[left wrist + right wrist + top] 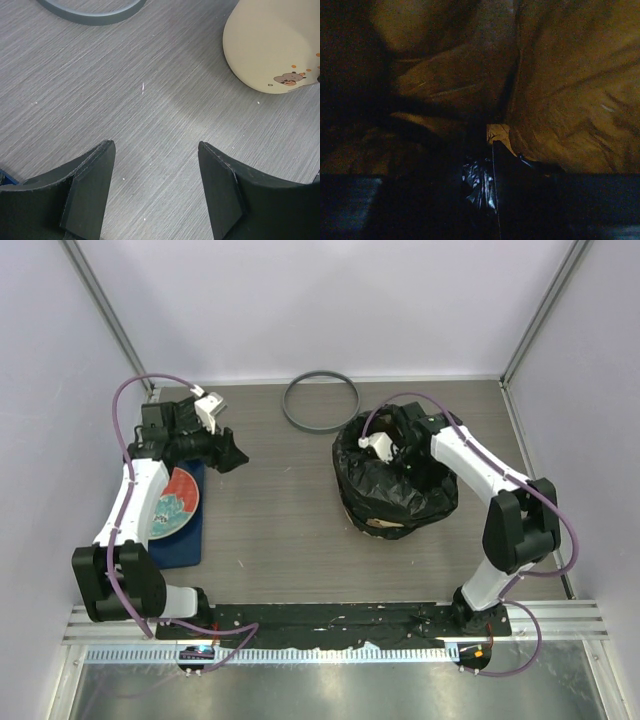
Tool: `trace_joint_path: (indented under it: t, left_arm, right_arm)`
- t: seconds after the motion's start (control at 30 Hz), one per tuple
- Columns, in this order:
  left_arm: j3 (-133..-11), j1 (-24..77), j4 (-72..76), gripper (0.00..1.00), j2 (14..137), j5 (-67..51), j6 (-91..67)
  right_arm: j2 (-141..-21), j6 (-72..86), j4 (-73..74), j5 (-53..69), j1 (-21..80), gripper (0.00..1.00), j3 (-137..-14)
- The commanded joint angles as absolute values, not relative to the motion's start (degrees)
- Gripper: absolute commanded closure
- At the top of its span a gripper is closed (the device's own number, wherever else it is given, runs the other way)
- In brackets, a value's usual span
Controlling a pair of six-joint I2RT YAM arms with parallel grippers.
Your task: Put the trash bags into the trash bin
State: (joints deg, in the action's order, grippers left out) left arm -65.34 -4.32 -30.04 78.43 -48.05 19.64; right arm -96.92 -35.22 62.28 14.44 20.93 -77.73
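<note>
The trash bin (272, 45), a cream-yellow cylinder printed with a cartoon capybara, is stood upright on the desk (280, 510), right of centre. A crinkly, glossy black trash bag (395, 485) is spread inside it and draped over its mouth, hiding most of the wall.

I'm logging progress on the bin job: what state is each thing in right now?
trash bag: opened out, crinkled, draped over and into the bin.
trash bin: upright, mouth covered by the bag.
grey ring: lying flat on the table, apart from the bin.
plate: flat on the blue mat.
left gripper: open, empty.
right gripper: down inside the bag; too dark to tell open or shut.
</note>
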Motion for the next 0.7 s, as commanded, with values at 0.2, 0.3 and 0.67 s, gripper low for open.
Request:
trace_joint_path:
  t: [0.2,0.3,0.67]
  left_arm:
    - [-76.7,-2.6,-26.8,0.15,80.3,-45.0,9.6]
    - [-86.5,-0.5,-33.6,0.0,82.8,-40.4,8.8]
    - [-127.4,31.1,-56.4,0.0,100.4,-26.8,14.6]
  right_arm:
    - [-86.7,-31.6,58.8,22.5,21.3,0.62,-83.3]
    - [-83.2,-26.6,53.2,22.6,21.1,0.56,-85.1]
    - [-73.0,-2.7,32.5,18.6,12.6,0.31,-89.0]
